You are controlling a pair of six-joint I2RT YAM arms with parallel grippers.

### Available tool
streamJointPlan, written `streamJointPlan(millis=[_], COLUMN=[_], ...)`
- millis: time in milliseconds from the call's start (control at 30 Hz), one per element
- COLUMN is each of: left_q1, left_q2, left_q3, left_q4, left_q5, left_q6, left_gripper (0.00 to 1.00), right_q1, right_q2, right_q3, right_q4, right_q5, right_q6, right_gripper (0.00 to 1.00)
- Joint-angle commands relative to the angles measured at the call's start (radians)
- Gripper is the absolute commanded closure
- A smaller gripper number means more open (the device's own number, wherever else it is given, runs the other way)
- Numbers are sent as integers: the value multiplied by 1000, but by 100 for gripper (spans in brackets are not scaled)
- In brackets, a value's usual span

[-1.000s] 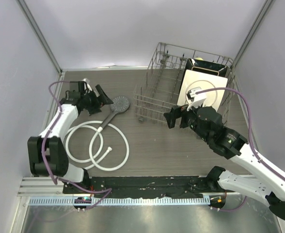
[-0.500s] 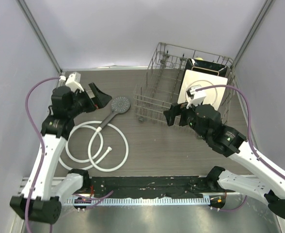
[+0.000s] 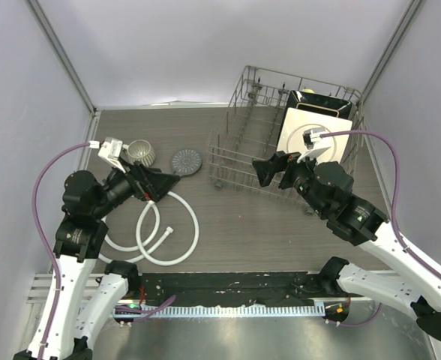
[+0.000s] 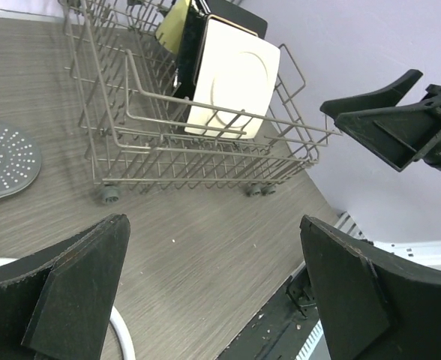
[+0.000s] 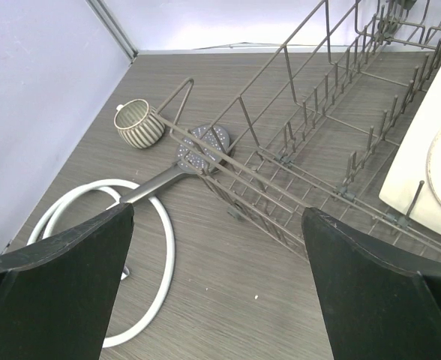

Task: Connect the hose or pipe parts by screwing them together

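Note:
The white hose (image 3: 196,225) lies coiled on the table at the left, one metal end nut (image 3: 170,230) inside the loop. The grey shower head (image 3: 186,161) lies face up just behind the coil. Its handle (image 5: 157,184) crosses the hose (image 5: 169,251) and is hidden under my left arm in the top view. My left gripper (image 3: 164,186) hangs open above the handle and coil, holding nothing. In its wrist view (image 4: 213,225) the shower head (image 4: 3,157) and a bit of hose (image 4: 124,339) lie at the left. My right gripper (image 3: 269,166) (image 5: 217,214) is open and empty in front of the rack.
A wire dish rack (image 3: 239,142) (image 4: 168,139) stands at the back right, holding a square cream plate (image 3: 314,131) (image 4: 232,79). A small ribbed grey cup (image 3: 140,153) (image 5: 139,124) sits left of the shower head. Walls close the left, back and right sides.
My left arm has risen and swung its gripper forward from beside the shower head to over the handle, uncovering the ribbed cup. My right gripper shifted slightly back toward the rack.

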Motion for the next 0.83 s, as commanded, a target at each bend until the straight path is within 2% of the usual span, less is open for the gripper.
streamJointPlan(millis=[0, 800], left_q1=[-14, -13], left_q2=[-5, -16], left_q3=[19, 56], left_q4=[43, 45], left_q5=[51, 43], left_q6=[17, 3], left_gripper=[0, 0], right_q1=[-2, -2], right_q2=[-16, -33], right_q3=[22, 16], right_q4=[69, 64], right_q5=[8, 14], right_q6=[29, 45], right_gripper=[0, 0])
